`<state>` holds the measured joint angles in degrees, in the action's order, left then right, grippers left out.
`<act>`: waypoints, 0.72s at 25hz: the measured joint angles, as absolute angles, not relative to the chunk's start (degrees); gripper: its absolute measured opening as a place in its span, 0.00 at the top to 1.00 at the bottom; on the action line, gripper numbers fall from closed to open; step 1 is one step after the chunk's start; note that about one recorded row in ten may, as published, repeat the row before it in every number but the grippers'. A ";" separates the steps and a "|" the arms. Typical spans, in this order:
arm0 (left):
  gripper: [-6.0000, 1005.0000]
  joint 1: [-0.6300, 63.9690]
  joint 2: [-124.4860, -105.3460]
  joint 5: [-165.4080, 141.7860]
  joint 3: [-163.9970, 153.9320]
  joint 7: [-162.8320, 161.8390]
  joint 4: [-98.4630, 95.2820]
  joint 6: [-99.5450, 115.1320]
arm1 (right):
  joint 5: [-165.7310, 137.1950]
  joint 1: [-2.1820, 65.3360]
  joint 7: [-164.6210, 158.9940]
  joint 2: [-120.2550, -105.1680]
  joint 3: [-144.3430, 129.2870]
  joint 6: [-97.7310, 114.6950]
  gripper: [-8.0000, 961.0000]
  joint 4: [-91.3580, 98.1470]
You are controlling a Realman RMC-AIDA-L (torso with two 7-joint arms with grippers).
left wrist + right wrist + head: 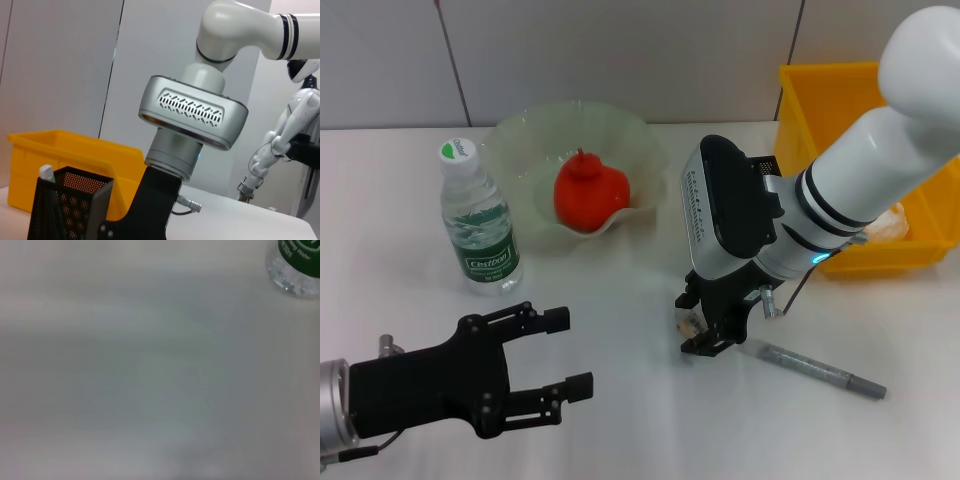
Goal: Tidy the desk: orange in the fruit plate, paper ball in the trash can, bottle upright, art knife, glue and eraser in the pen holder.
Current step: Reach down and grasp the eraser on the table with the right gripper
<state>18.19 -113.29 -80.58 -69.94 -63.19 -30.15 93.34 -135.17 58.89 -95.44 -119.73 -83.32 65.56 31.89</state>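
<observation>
We note the right tool (705,330) low over the desk (620,300), its black fingers part open around a small beige block that we take for the eraser (690,322), to be gripped from above so it can be carried to the pen holder (67,207). The holder appears only in the left wrist view, in front of the trash can (840,150); in the head view the right arm hides it. The orange (588,192) already sits in the fruit plate (520,140) and the bottle (478,225) stands upright just beside the plate. A grey pen-like tool, probably the art knife (815,370), lies flat next to the right tool. The left tool (535,375) hovers at the near edge, fingers spread, holding nothing. Open desk lies between the two arms.
</observation>
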 joint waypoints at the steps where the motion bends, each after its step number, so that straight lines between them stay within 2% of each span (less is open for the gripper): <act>1: 0.19 18.19 -113.29 -80.58 -69.79 -63.19 -30.15 93.49 | -135.17 58.89 -95.44 -119.72 -83.32 65.56 0.41 31.90; 11: 0.19 18.10 -113.29 -80.91 -68.55 -63.19 -30.15 94.28 | -135.41 59.06 -96.38 -119.57 -83.32 66.21 0.42 32.42; 18: 0.19 18.10 -113.34 -80.93 -67.60 -63.19 -30.15 94.29 | -135.67 59.45 -96.94 -119.39 -83.32 66.50 0.54 32.24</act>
